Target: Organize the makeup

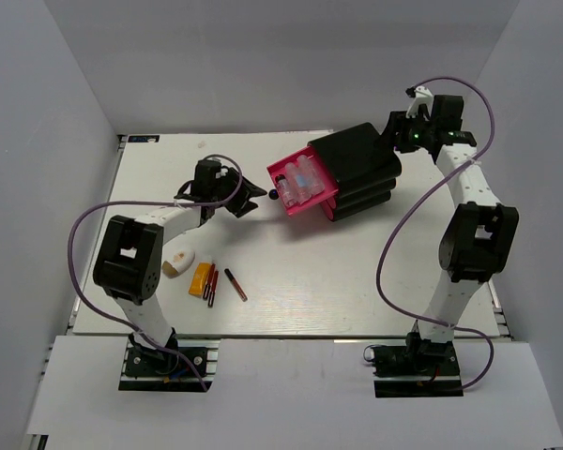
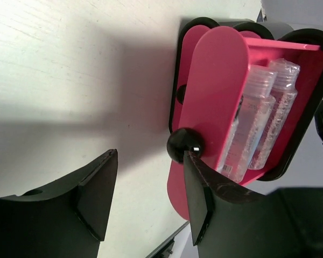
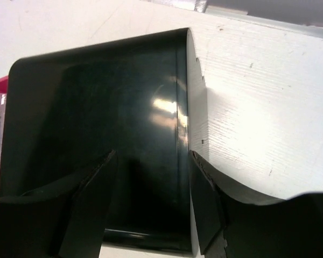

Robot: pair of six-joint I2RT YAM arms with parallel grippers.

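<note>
Three clear little bottles lie in the pulled-out pink drawer of the black box; they also show in the left wrist view. A white-tan piece, an orange tube, a red pencil and a dark pencil lie on the table at the front left. My left gripper is open and empty, just left of the drawer's black knob, which sits at the tip of one finger. My right gripper is open at the box's back end, its fingers astride the box's black surface.
The white table ends at a raised rim at the back. Grey walls close in the left, back and right sides. Purple cables loop off both arms.
</note>
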